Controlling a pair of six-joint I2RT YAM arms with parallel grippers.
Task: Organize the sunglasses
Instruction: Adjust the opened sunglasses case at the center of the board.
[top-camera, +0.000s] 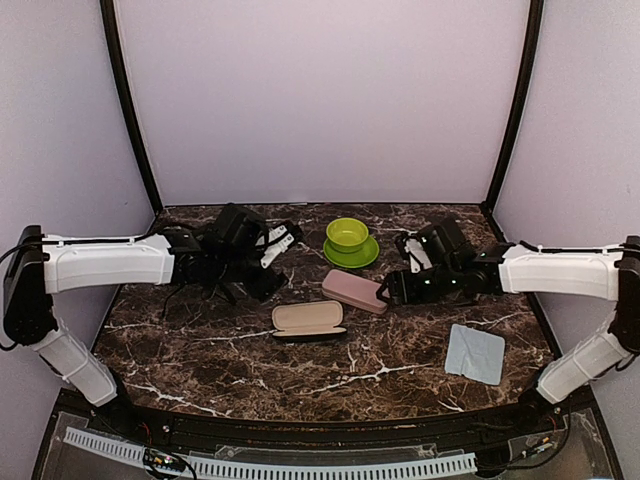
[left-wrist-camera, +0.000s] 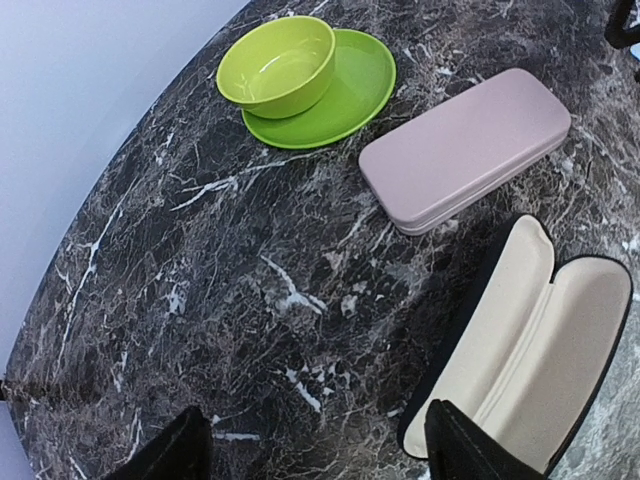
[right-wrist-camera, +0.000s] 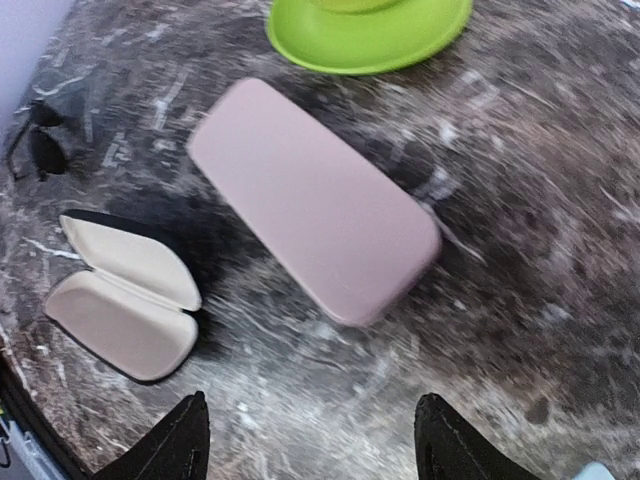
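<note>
Nothing stowed yet: black case (top-camera: 309, 320) seen open, empty; pink case (top-camera: 354, 290) shut; black sunglasses (right-wrist-camera: 38, 142) loose nearby. Left gripper (left-wrist-camera: 318, 418), right gripper (right-wrist-camera: 312, 402) spread, nothing held.

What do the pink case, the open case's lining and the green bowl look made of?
Pink case: likely hard plastic or a coated shell, smooth and matte, with a seam running along its edge.
Open case: black outer shell. The cream lining looks like soft felt or velour, with no shine.
Green bowl: probably plastic, glossy, with pale highlights inside.
</note>
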